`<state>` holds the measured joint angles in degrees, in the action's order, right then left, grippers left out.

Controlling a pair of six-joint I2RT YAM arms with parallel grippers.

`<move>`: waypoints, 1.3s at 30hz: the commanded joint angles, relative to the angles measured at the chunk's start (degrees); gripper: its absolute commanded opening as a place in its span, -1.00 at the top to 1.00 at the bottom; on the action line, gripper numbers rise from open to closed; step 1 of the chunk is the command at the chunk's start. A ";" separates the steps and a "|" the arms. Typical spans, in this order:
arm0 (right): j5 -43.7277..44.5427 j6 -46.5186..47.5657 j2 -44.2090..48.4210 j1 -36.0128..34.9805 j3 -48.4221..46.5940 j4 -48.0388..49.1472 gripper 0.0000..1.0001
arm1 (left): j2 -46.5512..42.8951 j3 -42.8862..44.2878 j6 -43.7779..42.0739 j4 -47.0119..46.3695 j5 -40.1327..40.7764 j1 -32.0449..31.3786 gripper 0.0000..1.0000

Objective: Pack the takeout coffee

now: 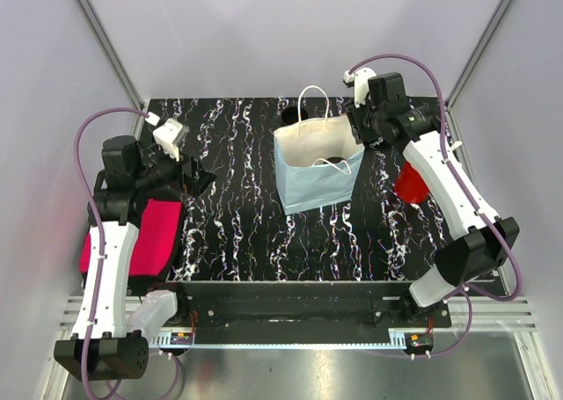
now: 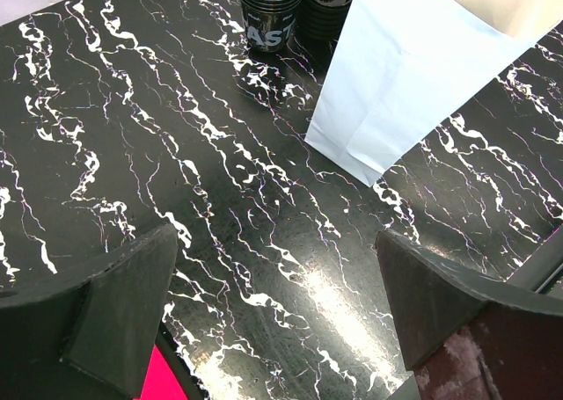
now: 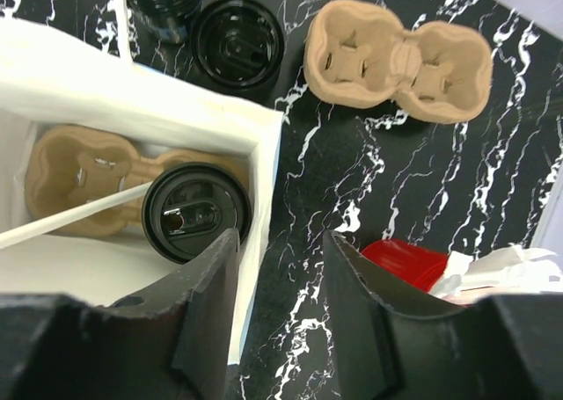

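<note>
A white and pale-blue paper bag [image 1: 317,167] stands open mid-table. In the right wrist view the bag [image 3: 132,110] holds a brown cardboard cup carrier [image 3: 75,176] with a black-lidded coffee cup [image 3: 195,211] seated in it. My right gripper [image 1: 359,132] hovers over the bag's right rim, partly open and empty [image 3: 280,250], with the bag wall just beside its left finger. My left gripper [image 1: 201,182] is open and empty [image 2: 277,277] above bare table, left of the bag [image 2: 413,75].
A second empty cardboard carrier [image 3: 400,61] lies on the table behind the bag. A stack of black cups [image 2: 268,13] and black lids [image 3: 237,44] stand beyond the bag. A red container [image 1: 410,187] is at the right, a pink cloth [image 1: 154,237] at the left.
</note>
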<state>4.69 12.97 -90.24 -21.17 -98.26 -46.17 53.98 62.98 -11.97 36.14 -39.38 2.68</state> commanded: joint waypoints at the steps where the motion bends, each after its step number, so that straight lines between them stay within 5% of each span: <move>1: -1.70 -1.02 -0.03 -0.10 1.13 1.09 0.08 | -0.80 -0.58 0.19 -3.36 -2.11 0.22 -0.98; 8: -1.52 -1.98 0.94 -0.10 1.93 0.03 0.59 | -0.80 -0.75 0.36 -3.53 -2.20 0.48 -0.98; 18: -1.43 -5.50 2.34 -0.19 1.05 -4.10 0.95 | -0.80 -0.93 0.37 -3.71 -2.55 0.75 -0.98; 39: 0.58 -6.56 5.24 -4.85 0.87 -8.76 1.00 | -0.80 -0.93 0.63 -3.88 -2.90 1.10 -0.98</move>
<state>3.97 7.16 -88.23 -25.39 -96.84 -54.65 53.98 62.22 -11.73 35.83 -40.38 3.40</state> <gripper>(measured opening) 0.009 0.987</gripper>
